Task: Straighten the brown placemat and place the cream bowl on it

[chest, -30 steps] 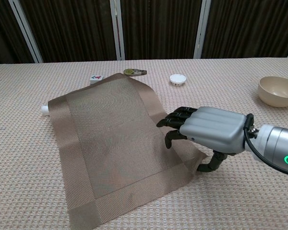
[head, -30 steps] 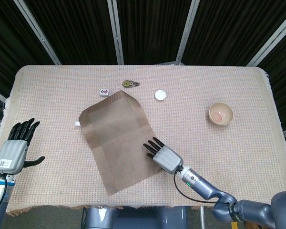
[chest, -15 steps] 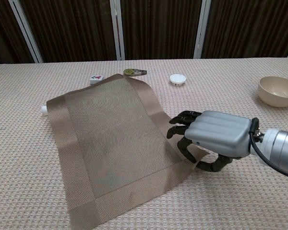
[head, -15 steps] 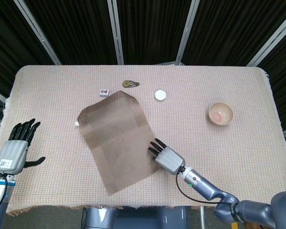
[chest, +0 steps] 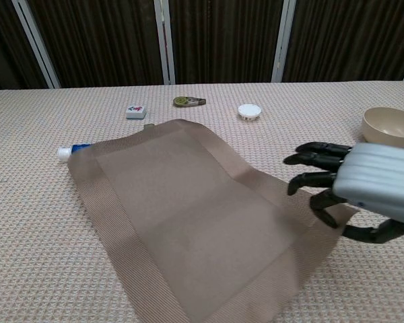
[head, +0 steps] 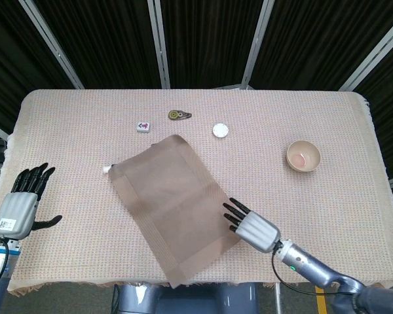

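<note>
1. Head view: brown placemat (head: 177, 206) is lying skewed at desk (head: 327, 118) centre; right robot hand (head: 252, 226) is pinching its near-right edge; left robot hand (head: 23, 203) is idling open. Cream bowl (head: 304, 156) is waiting far right.
2. Chest view: rotate slowly, keeping the pinch low, avoiding bunching.

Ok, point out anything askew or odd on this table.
The brown placemat lies skewed to the table edges, one corner at or past the front edge. A small tube pokes out from under its far left corner. The right robot hand rests at its right edge.
</note>
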Motion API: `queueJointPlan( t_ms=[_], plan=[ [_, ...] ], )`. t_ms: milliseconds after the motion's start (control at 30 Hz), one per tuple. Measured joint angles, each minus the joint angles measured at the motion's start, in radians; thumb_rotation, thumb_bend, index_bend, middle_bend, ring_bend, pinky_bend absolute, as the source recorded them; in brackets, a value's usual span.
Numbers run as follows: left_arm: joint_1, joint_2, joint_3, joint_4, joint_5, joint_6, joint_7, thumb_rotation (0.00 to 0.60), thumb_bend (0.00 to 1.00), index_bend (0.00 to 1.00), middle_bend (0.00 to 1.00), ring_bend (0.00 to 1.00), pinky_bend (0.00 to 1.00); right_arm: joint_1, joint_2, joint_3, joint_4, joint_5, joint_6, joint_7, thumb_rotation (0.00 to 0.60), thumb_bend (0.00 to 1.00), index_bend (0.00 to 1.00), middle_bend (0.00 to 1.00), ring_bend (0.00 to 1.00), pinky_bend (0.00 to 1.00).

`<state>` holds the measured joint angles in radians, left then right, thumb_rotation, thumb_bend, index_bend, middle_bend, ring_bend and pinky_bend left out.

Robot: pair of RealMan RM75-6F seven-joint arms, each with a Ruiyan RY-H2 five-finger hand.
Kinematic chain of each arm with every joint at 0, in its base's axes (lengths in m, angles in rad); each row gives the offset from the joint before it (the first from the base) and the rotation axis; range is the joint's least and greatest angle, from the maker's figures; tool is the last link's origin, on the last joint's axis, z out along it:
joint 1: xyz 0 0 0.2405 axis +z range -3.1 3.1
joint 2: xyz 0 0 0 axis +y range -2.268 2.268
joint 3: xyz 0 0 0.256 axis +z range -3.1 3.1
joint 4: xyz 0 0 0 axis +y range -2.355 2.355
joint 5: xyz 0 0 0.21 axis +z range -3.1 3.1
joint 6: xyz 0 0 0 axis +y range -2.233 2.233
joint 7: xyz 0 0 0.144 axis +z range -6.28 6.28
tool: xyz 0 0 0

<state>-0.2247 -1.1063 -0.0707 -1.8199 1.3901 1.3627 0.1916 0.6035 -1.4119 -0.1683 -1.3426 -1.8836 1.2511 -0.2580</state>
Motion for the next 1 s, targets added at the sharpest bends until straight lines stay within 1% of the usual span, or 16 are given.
queueJointPlan(
  t_ms=[133,200,267,400,533,567,600,667,700,733,833,900,1000],
  plan=[
    [-0.004,0.001,0.005,-0.006,0.010,-0.009,-0.005,0.600,0.00,0.00,0.00,0.00,0.00,-0.028,0.132,-0.043,0.067,-0.095,0.115,-0.060,0.600,0.35,0.77,0.22,0.00,0.00],
    [-0.006,0.000,0.007,-0.007,0.014,-0.013,-0.006,0.600,0.00,0.00,0.00,0.00,0.00,-0.035,0.189,-0.052,0.120,-0.122,0.137,-0.097,0.600,0.33,0.77,0.22,0.00,0.00],
    [-0.008,-0.001,0.009,-0.007,0.017,-0.019,-0.007,0.600,0.00,0.00,0.00,0.00,0.00,-0.032,0.221,-0.052,0.174,-0.133,0.134,-0.135,0.600,0.32,0.77,0.22,0.00,0.00],
    [-0.010,-0.004,0.012,-0.004,0.019,-0.022,-0.003,0.600,0.00,0.00,0.00,0.00,0.00,0.008,0.239,-0.029,0.252,-0.147,0.097,-0.164,0.600,0.31,0.78,0.22,0.01,0.00],
    [-0.008,-0.008,0.013,-0.002,0.014,-0.022,0.004,0.600,0.00,0.00,0.00,0.00,0.00,0.074,0.210,0.009,0.312,-0.169,0.081,-0.167,0.600,0.30,0.77,0.22,0.00,0.00],
    [-0.008,-0.008,0.014,-0.002,0.012,-0.022,0.005,0.600,0.00,0.00,0.00,0.00,0.00,0.090,0.197,0.020,0.326,-0.172,0.074,-0.168,0.600,0.28,0.73,0.21,0.00,0.00],
    [-0.006,-0.008,0.014,-0.001,0.009,-0.021,0.007,0.600,0.00,0.00,0.00,0.00,0.00,0.111,0.178,0.035,0.346,-0.174,0.063,-0.170,0.600,0.24,0.60,0.18,0.00,0.00],
    [-0.004,-0.008,0.013,0.001,0.005,-0.019,0.008,0.600,0.00,0.00,0.00,0.00,0.00,0.145,0.148,0.062,0.380,-0.174,0.038,-0.180,0.600,0.07,0.14,0.05,0.00,0.00],
    [-0.004,-0.008,0.013,0.002,0.003,-0.018,0.008,0.600,0.00,0.00,0.00,0.00,0.00,0.156,0.136,0.073,0.393,-0.172,0.030,-0.187,0.600,0.03,0.03,0.02,0.00,0.00],
    [-0.002,-0.008,0.013,0.003,0.001,-0.017,0.008,0.600,0.00,0.00,0.00,0.00,0.00,0.162,0.128,0.085,0.403,-0.167,0.024,-0.196,0.600,0.00,0.00,0.00,0.00,0.00],
    [-0.001,-0.007,0.012,0.006,-0.001,-0.016,0.008,0.600,0.00,0.00,0.00,0.00,0.00,0.161,0.114,0.116,0.408,-0.133,0.017,-0.248,0.600,0.00,0.00,0.00,0.00,0.00],
    [-0.001,-0.007,0.014,0.007,-0.002,-0.018,0.007,0.600,0.00,0.00,0.00,0.00,0.00,0.154,0.110,0.142,0.398,-0.115,0.036,-0.295,0.600,0.00,0.00,0.00,0.00,0.00],
    [-0.001,-0.007,0.016,0.007,0.003,-0.020,0.006,0.600,0.00,0.00,0.00,0.00,0.00,0.141,0.114,0.173,0.380,-0.096,0.096,-0.322,0.600,0.00,0.00,0.00,0.00,0.00]
  ],
)
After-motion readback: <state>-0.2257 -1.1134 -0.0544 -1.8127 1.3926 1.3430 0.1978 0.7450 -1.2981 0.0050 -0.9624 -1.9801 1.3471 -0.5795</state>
